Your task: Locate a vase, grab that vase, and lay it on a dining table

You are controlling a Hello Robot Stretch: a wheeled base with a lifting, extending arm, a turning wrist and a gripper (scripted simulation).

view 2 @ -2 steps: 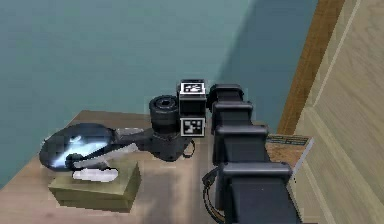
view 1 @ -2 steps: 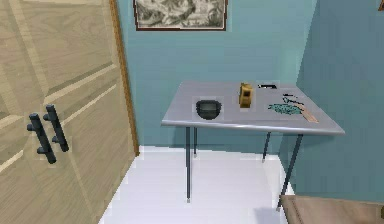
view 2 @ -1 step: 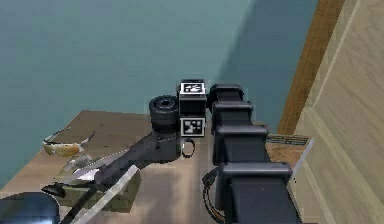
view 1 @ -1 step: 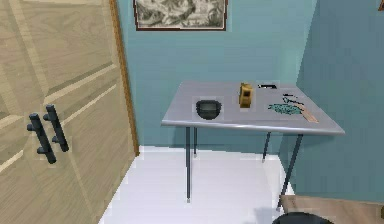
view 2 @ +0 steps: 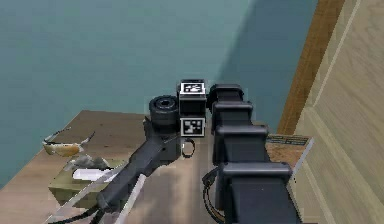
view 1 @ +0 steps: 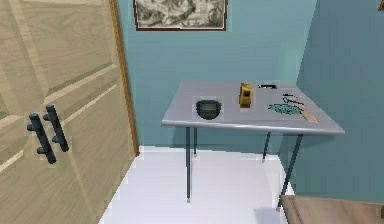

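Note:
A grey table (view 1: 230, 118) on thin dark legs stands against the teal wall. On it are a dark bowl-shaped thing (view 1: 207, 109) and a small yellow-brown upright thing (view 1: 245, 95); I cannot name either as a vase. In the arm side view the dark arm (view 2: 240, 150) reaches over a wooden tabletop (view 2: 175, 190). The gripper (view 2: 108, 203) slants down to the left from its round dark body. A tissue box and an orange-and-white thing stand on the wood at and behind its far end, so I cannot tell whether it holds anything.
A wooden door (view 1: 55, 110) with black handles stands at the forward view's left. A framed picture (view 1: 180, 12) hangs above the grey table, and small flat items (view 1: 288, 105) lie at its right end. An orange-and-white thing and a tissue box (view 2: 75, 180) stand on the wooden tabletop.

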